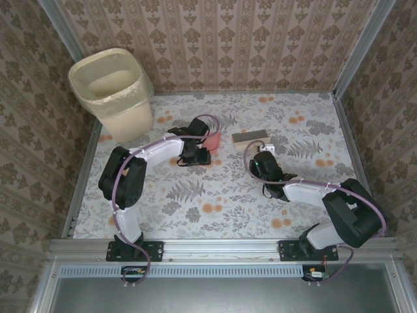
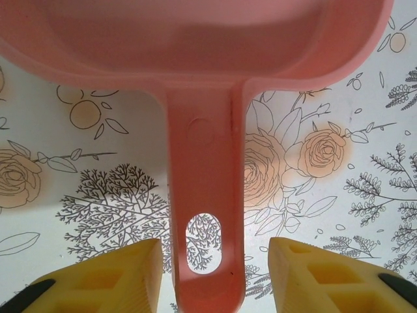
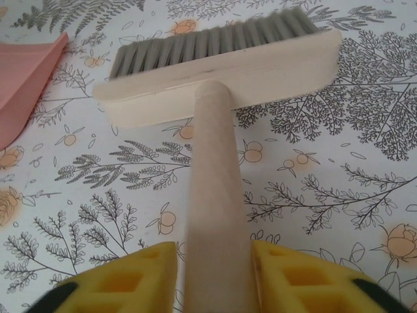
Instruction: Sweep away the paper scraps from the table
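Observation:
The paper scraps are out of view. On the fern-printed table [image 1: 215,195] lies the pink dustpan [image 1: 213,139], its handle [image 2: 205,163] pointing toward my left gripper [image 1: 195,154]. That gripper [image 2: 215,261] is open, with its yellow fingers on either side of the handle and a gap on each side. A wooden brush [image 1: 249,138] with grey bristles lies flat just right of the dustpan. My right gripper [image 1: 263,158] straddles the brush handle [image 3: 218,195] closely. It [image 3: 214,261] is open: the right finger is against the wood and a sliver of cloth shows on the left.
A cream waste bin [image 1: 111,88] with a liner stands at the table's back left corner. Patterned walls close in the back and both sides. A corner of the dustpan [image 3: 23,72] lies left of the brush head [image 3: 221,72].

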